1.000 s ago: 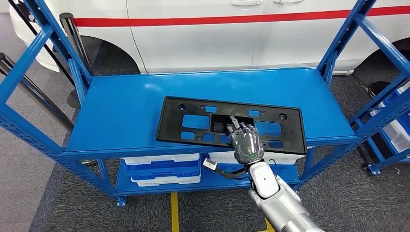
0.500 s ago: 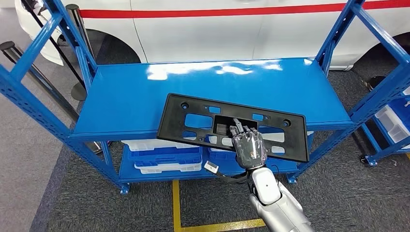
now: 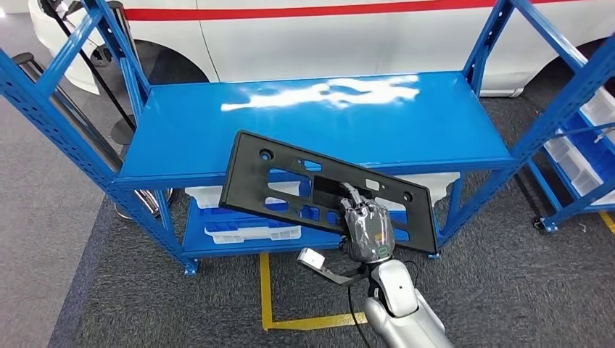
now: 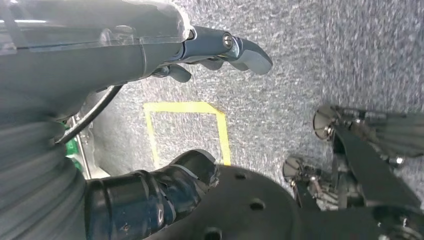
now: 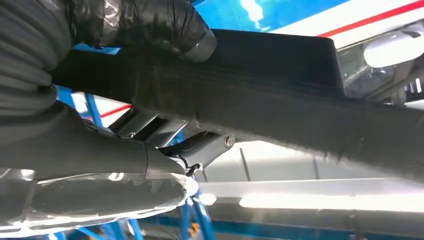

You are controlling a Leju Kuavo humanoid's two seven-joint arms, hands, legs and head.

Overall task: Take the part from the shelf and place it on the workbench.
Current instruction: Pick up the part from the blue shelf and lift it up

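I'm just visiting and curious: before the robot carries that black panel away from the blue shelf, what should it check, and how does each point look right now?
1. Right robot hand grips the black panel near its middle: ok.
2. Panel lifted clear of the blue shelf: ok.
3. Panel level: not ok, it is tilted.
4. Left robot hand holds nothing: ok.
5. Workbench ready to take the panel: cannot tell.

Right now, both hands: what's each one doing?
Left hand: empty, fingers apart, hanging over the floor.
Right hand: gripping the black part, lifted off the shelf.
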